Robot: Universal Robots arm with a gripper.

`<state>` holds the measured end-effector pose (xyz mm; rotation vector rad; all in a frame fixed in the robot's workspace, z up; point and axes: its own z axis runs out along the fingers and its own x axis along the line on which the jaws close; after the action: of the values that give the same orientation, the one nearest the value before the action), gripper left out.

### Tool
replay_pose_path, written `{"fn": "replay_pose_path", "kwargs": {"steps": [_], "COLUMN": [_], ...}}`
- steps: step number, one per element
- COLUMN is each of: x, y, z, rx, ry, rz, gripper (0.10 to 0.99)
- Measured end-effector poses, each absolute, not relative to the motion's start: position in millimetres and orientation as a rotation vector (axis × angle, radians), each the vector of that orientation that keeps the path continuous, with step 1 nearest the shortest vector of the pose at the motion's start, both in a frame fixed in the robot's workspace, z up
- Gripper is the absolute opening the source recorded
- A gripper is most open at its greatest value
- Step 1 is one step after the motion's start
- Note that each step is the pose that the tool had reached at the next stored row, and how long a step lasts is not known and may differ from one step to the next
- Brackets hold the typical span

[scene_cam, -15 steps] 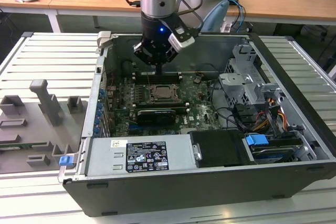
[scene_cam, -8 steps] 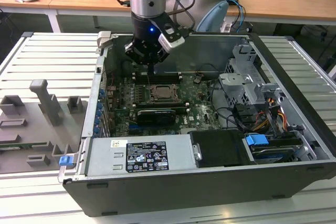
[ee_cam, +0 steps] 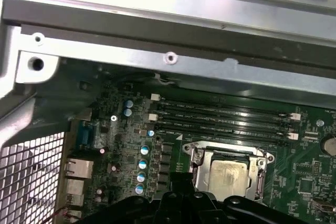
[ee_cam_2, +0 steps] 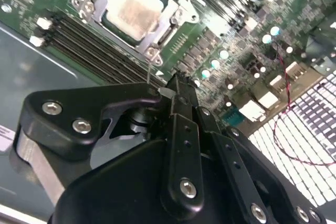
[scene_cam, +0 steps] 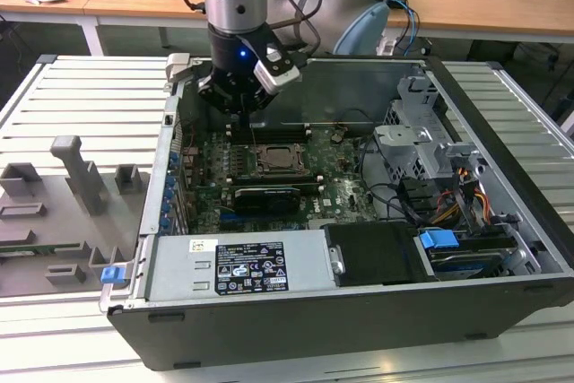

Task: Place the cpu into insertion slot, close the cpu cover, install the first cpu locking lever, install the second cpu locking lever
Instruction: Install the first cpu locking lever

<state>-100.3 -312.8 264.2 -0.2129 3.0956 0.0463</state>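
Observation:
The cpu (ee_cam_2: 134,9) lies flat in the insertion slot (scene_cam: 273,163) on the green board, its pale metal face up. The cpu cover (ee_cam_2: 174,18) is down around the chip, and its silvery frame (ee_cam: 197,162) borders the cpu (ee_cam: 230,176). In the second wrist view a thin wire locking lever (ee_cam_2: 149,74) stands up from the socket's corner to my gripper (ee_cam_2: 161,92). The black fingers meet there and look shut on the lever's tip. In the exterior view the gripper (scene_cam: 247,118) hangs just above the socket's far left corner.
Memory slots (ee_cam: 223,119) run beside the socket, close to the case's metal wall (ee_cam: 168,59). A long black expansion card (scene_cam: 265,196) sits in front of the socket. The drive cage and cables (scene_cam: 430,159) fill the case on the exterior view's right. A power supply (scene_cam: 242,266) spans the front.

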Motion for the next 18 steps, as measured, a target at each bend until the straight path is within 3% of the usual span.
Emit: {"fn": "replay_pose_path", "kwargs": {"steps": [18], "x": [-99.3], "y": [-306.9], "z": [264.0], "rx": [-0.193], "ry": [3.097], "rz": [0.046], "gripper": [0.106]}}
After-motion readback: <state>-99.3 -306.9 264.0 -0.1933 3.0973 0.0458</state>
